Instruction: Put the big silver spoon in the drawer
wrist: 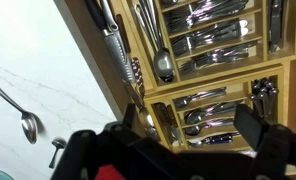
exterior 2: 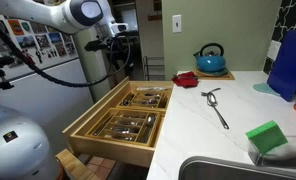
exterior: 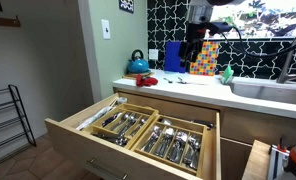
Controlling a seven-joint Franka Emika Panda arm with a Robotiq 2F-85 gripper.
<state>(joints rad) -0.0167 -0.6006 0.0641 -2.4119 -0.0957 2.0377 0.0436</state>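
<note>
The light-wood drawer point(exterior: 73, 142) stands pulled out below the counter; it also shows in an exterior view point(exterior 2: 108, 148) and in the wrist view point(wrist: 210, 80). Its wooden compartments hold several pieces of cutlery. A big silver spoon point(wrist: 164, 64) lies in the long side compartment, bowl towards me. A smaller silver spoon point(wrist: 28, 125) lies on the white counter; it shows in an exterior view point(exterior 2: 218, 108) too. My gripper point(wrist: 188, 122) hangs above the drawer, open and empty. It is also in both exterior views point(exterior: 195, 35) point(exterior 2: 118, 50).
On the counter stand a teal kettle point(exterior 2: 210, 58), a red object point(exterior 2: 186, 78), a blue board point(exterior 2: 288, 62), a colourful board point(exterior: 203, 58) and a green sponge point(exterior 2: 267, 136). A sink point(exterior: 273, 90) lies at the counter's end. A metal rack point(exterior: 6, 120) stands by the wall.
</note>
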